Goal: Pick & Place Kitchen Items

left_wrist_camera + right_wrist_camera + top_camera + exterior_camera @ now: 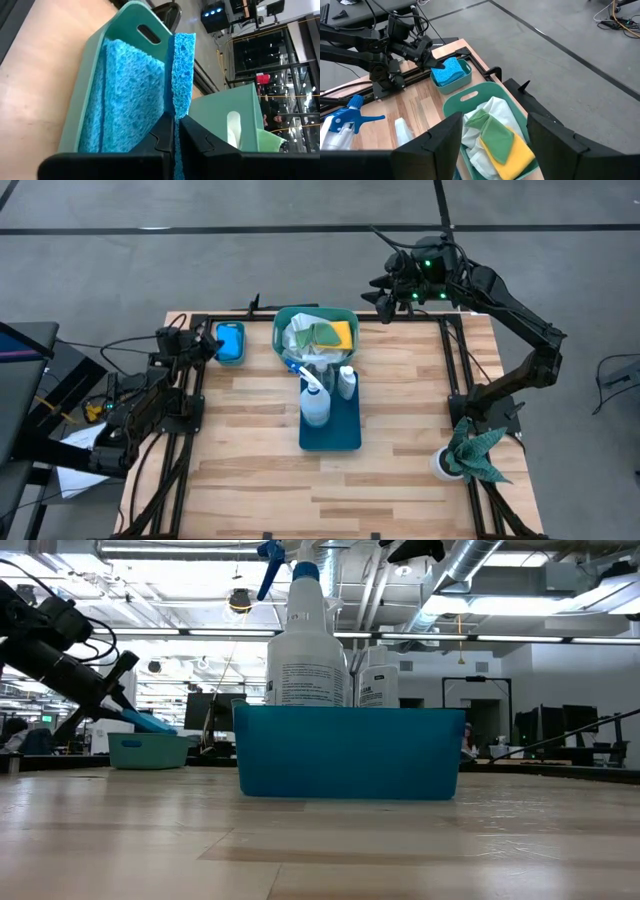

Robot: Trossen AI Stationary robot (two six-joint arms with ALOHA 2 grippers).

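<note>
Left fingers (176, 131) tight on blue sponge (183, 70)

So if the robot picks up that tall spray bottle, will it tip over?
Probably a bit tippy: the spray bottle stands tall and narrow in the blue tray, its trigger head up top. Its smooth plastic may be slippery. It is likely stiff, not floppy.

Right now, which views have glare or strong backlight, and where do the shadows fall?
Low view: bright ceiling lights behind the spray bottle backlight it, and the blue tray casts only a soft shadow on the table. High view: even light, no glare. Left wrist view: bright lamps show far off, while the sponge is evenly lit. Right wrist view: even light on the cloths.
</note>
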